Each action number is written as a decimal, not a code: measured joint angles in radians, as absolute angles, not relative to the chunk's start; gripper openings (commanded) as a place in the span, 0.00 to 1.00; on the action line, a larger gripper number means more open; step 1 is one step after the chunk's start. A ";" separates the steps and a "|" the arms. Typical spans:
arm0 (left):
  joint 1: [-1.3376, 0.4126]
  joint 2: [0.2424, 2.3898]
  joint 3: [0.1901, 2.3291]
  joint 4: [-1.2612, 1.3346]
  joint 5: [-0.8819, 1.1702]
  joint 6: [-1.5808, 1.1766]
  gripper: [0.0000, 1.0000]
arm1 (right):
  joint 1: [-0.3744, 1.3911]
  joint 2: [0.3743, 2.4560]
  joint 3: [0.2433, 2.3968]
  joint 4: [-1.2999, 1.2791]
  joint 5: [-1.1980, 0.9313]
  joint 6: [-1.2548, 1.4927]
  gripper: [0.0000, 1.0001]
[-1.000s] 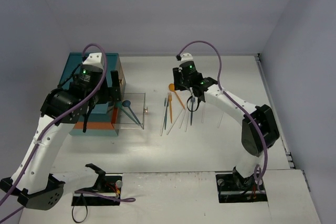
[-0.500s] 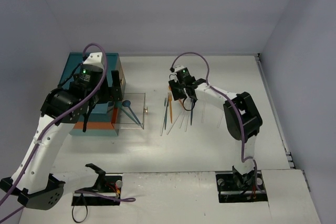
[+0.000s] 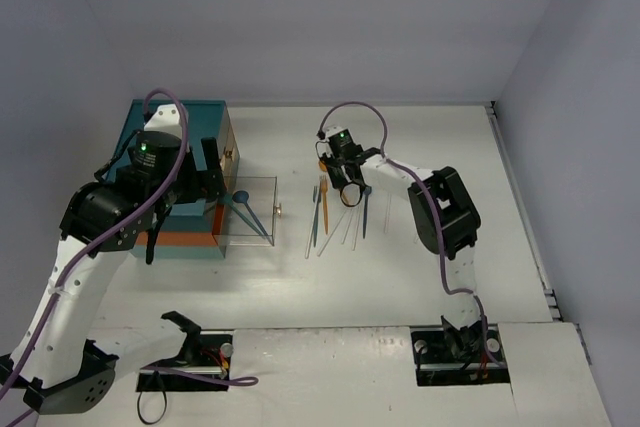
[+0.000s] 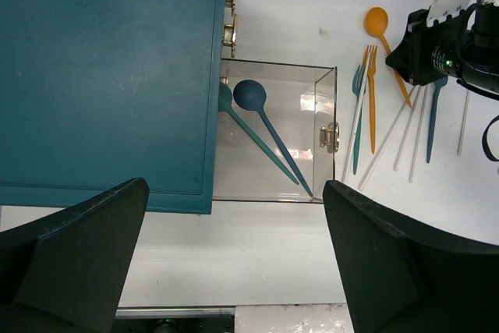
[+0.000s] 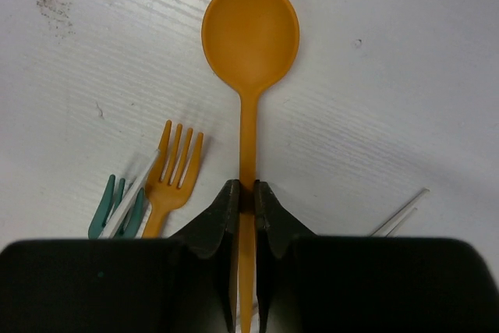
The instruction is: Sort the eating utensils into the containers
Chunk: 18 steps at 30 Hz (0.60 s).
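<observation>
My right gripper (image 5: 245,196) is shut on the handle of an orange spoon (image 5: 249,37), whose bowl lies on the table beyond the fingertips. From the top view the gripper (image 3: 340,175) is at the far end of the utensil row. An orange fork (image 5: 173,169) and a teal fork (image 5: 109,208) lie just left of it. My left gripper (image 4: 234,185) is open and empty, high above the teal chest (image 4: 109,76). Its clear drawer (image 4: 277,62) is pulled out and holds a blue spoon (image 4: 251,95) and a teal spoon (image 4: 224,100).
Right of the drawer lie the forks (image 4: 365,107), pale chopsticks (image 4: 386,146) and a blue utensil (image 4: 431,126) in a row. Gold handles (image 4: 231,33) stick out of the chest's front. Walls close off the table at the back and right.
My right gripper has come down onto the orange spoon and is now shut on its handle. My left arm has drawn back and to the left a little.
</observation>
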State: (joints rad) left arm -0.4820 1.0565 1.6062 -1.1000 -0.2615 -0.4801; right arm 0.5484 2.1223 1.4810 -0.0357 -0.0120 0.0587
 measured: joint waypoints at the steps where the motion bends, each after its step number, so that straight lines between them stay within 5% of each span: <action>1: -0.482 1.057 1.606 -1.100 -0.261 -0.480 0.94 | 0.548 2.123 1.483 -0.036 -0.008 0.056 0.00; 11: -0.482 1.066 1.606 -1.100 -0.264 -0.480 0.94 | 0.566 2.001 1.492 -0.068 -0.019 0.051 0.00; 18: -0.482 1.088 1.624 -1.098 -0.289 -0.477 0.94 | 0.742 1.791 1.580 -0.055 -0.044 0.065 0.00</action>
State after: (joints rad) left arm -0.4816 1.0883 1.6239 -1.0985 -0.2890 -0.4771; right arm 0.7418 1.7913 1.5797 -0.0550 -0.0444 0.0646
